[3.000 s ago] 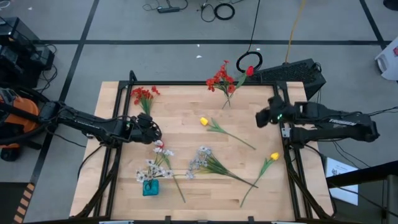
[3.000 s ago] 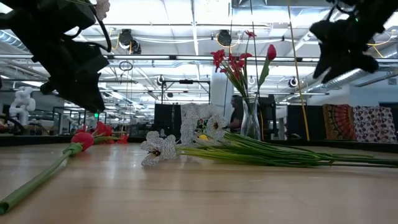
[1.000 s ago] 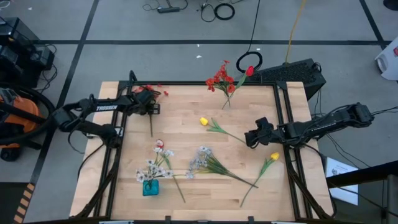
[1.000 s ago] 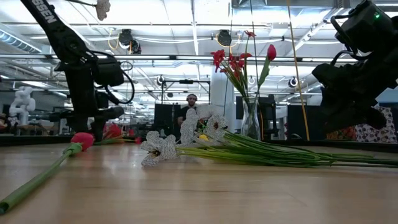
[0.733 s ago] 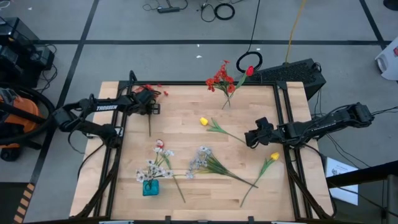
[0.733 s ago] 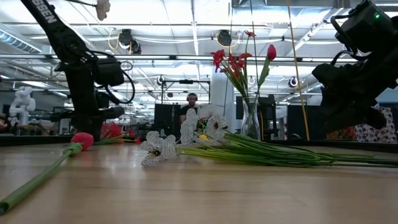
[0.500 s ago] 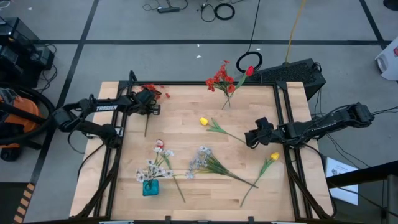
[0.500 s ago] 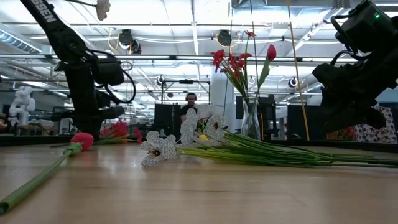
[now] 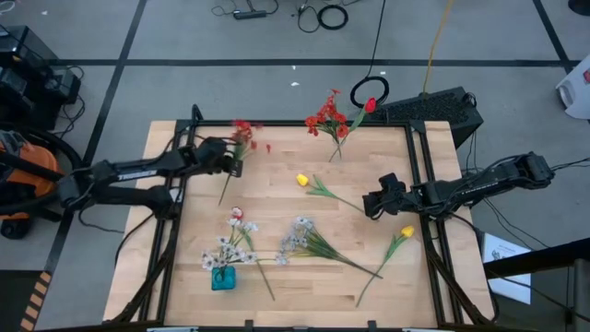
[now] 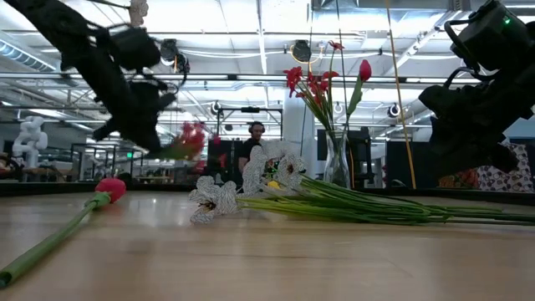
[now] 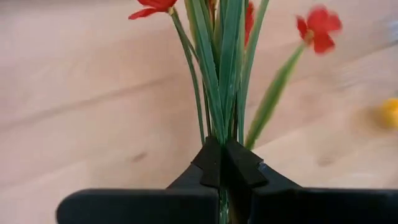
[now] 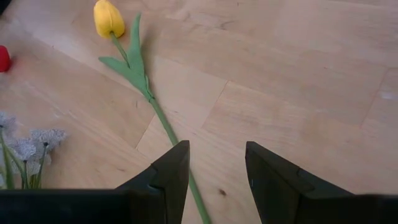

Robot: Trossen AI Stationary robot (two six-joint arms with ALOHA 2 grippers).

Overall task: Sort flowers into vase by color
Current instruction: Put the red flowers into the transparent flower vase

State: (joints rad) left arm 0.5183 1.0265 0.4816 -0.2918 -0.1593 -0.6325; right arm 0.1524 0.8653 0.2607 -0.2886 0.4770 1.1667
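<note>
Now the left gripper (image 11: 222, 163) is clenched on a red cluster (image 9: 241, 132), a bunch of thin green stalks and narrow leaves topped by small red blooms, held off the wooden table (image 9: 277, 198) near its far left corner. Its stalks trail back below the fingers. The right gripper (image 12: 216, 163) hovers with fingers apart, grasping nothing, over the stem of a yellow tulip (image 12: 109, 18) lying flat on the table toward the right side.
</note>
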